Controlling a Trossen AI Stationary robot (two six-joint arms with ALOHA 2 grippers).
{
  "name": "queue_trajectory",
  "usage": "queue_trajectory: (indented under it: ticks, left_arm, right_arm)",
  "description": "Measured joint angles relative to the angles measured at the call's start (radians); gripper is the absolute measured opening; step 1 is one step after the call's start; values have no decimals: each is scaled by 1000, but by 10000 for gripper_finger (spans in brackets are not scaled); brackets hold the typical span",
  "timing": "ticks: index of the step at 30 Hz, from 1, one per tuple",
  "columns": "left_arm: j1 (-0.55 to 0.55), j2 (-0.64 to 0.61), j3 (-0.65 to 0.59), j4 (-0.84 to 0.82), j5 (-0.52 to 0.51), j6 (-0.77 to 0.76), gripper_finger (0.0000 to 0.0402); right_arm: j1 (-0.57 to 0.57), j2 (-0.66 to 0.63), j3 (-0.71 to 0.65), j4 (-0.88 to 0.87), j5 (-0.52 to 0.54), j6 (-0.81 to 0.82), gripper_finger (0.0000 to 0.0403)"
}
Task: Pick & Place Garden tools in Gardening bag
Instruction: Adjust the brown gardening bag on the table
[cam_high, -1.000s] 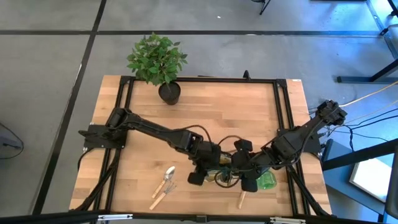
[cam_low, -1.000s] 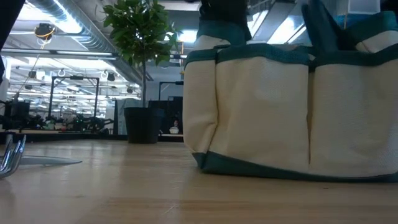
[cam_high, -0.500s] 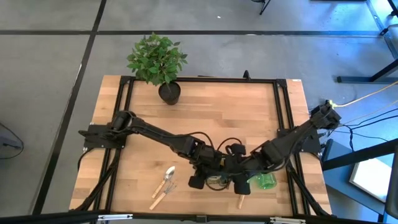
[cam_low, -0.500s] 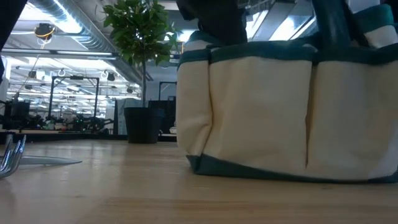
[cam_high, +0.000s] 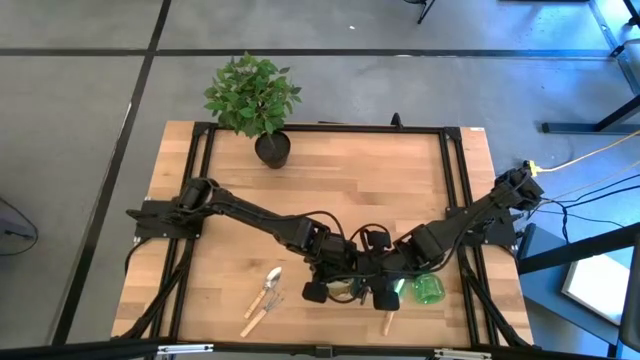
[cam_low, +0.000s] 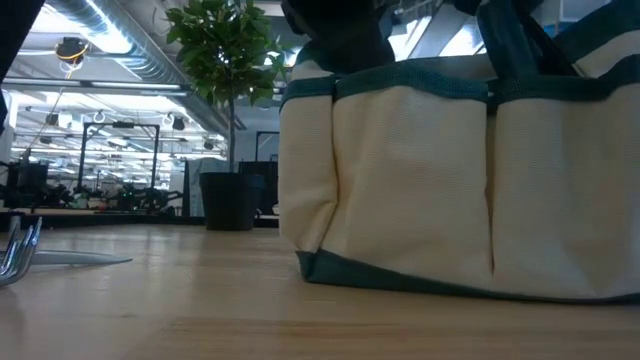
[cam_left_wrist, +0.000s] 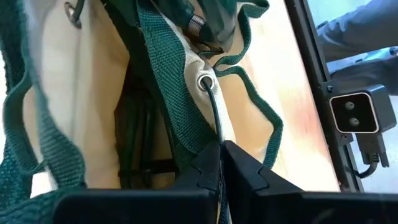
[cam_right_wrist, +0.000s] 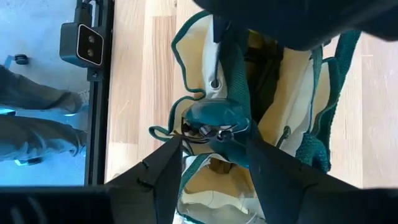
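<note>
Tabletop: gardening bag (cam_left_wrist: 186, 118) rim in left claw (cam_left_wrist: 221, 163)

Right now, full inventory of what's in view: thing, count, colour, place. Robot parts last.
Gardening bag: 1, tan with dark green trim, near edge of the table, between both grippers.
Wooden-handled tools: 2 as far as can be told, metal heads, lying together on the table left of the bag.
Wooden handle: 1, light wood, at the near edge beside the bag.
Spray bottle: 1, translucent green, on the table right of the bag.
Potted plant: 1, green leaves, black pot, far edge of the table.
Table: 1, light wood, black frame.
Left gripper: shut on the bag's rim.
Right gripper: fingers either side of the bag's green handle.
</note>
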Motion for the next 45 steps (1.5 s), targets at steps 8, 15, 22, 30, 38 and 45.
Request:
queue_trajectory:
  ticks: [8,15,22,30,38,45]
  left_arm:
    - [-6,0,0,-15,-69,-50,3]
    - [-25,0,2,-64,-194,-147,3]
    - [-41,0,1,-111,-270,-190,3]
    - [-61,0,1,-110,-370,-344,2]
    - [-95,0,1,-102,-465,-400,3]
    - [-148,0,1,-92,-475,-305,18]
  right_arm:
    - [-1,0,0,-2,-30,23,179]
    - [-2,0,0,-3,-81,84,179]
    - [-2,0,0,-1,-130,100,179]
    - [-10,0,0,43,-65,-42,179]
    - [-28,40,0,64,1,-103,179]
    - [-34,54,1,74,1,-70,179]
